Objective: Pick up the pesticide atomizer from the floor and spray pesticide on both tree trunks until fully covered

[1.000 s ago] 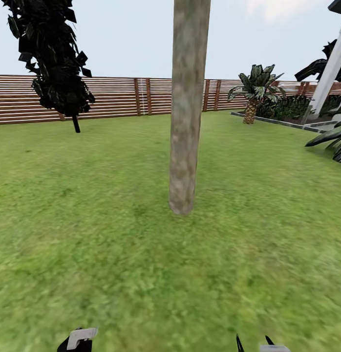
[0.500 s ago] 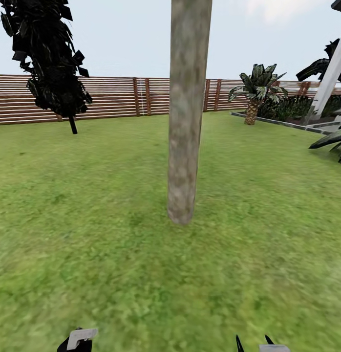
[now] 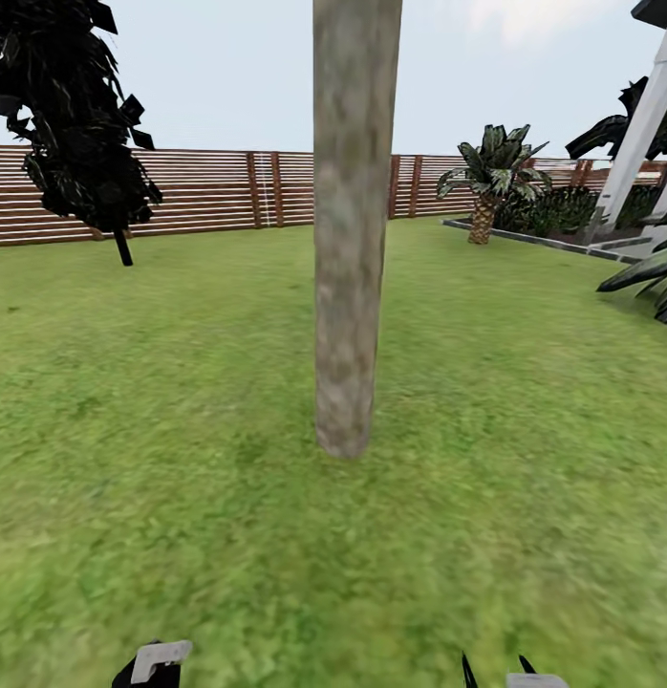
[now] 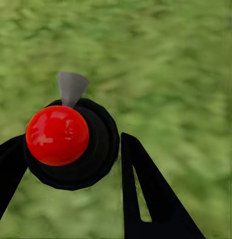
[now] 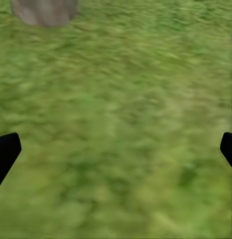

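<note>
Left hand (image 4: 71, 164) is clenched on the pesticide atomizer (image 4: 71, 144), whose black round body and red cap sit between the two dark fingers in the left wrist view, with a small grey nozzle sticking out over the grass; in the head view the same hand shows as a dark shape with a pale grey piece at the lower left edge of the frame. Right hand (image 5: 116, 149) is released and holds nothing, its two black fingertips standing far apart at the side edges of its wrist view over bare grass lawn (image 3: 525, 420). Compared with a second ago the whole head view has shifted: the tree trunk (image 3: 351, 229) now looks thicker, its foot sits lower in the frame and it has slid a little toward the left, while the wooden fence (image 3: 209, 191) and the black-leaved tree (image 3: 71, 115) at the upper left have slid left too. I read that as the robot rolling closer to this trunk, not the things moving. So the pickup looks done and the approach is under way; no white mist shows on the bark, so spraying seems not yet begun. From the hand, the trunk stands ahead in the middle of the head view, well apart, with its grey base showing in the upper left corner of the right wrist view.
</note>
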Controlling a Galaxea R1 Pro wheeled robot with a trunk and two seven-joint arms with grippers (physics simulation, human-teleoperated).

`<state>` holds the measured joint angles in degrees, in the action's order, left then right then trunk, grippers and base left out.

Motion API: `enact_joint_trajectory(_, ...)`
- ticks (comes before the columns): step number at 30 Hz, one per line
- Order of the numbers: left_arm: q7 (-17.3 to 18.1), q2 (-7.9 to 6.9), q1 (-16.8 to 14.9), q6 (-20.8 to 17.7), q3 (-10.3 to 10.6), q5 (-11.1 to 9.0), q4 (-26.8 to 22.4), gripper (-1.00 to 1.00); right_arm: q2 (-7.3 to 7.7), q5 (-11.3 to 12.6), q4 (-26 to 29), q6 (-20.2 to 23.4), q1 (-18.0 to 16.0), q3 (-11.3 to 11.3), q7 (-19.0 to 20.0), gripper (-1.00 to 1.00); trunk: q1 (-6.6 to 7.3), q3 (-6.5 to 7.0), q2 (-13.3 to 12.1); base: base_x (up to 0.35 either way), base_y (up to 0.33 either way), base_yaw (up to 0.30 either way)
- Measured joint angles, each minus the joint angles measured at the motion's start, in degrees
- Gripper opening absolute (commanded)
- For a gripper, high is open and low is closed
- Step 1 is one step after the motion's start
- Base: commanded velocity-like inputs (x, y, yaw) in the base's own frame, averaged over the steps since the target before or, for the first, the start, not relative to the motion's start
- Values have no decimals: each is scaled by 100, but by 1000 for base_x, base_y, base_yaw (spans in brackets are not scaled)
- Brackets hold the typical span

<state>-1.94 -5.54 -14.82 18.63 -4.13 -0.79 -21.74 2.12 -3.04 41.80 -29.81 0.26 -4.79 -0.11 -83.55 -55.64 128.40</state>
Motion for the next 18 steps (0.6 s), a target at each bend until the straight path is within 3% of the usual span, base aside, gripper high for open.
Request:
enact_joint_trajectory(11, 18, 0, -6, -27, 22, 41, -13, -100, 37, -58, 16, 17, 0, 21, 33, 100, 0, 0, 0, 277, -165, 0)
enact_joint_trajectory(14, 27, 0, -11, -32, 48, 62, -15, -100, 53, -317, 142, 18, -20, 22, 42, 100, 0, 0, 0, 276, -162, 0)
enact_joint_trajectory(18, 48, -23, -12, -50, 67, 89, -66, -100, 53, -976, 373, 31, -206, 22, 48, 100, 0, 0, 0, 213, -82, 0)
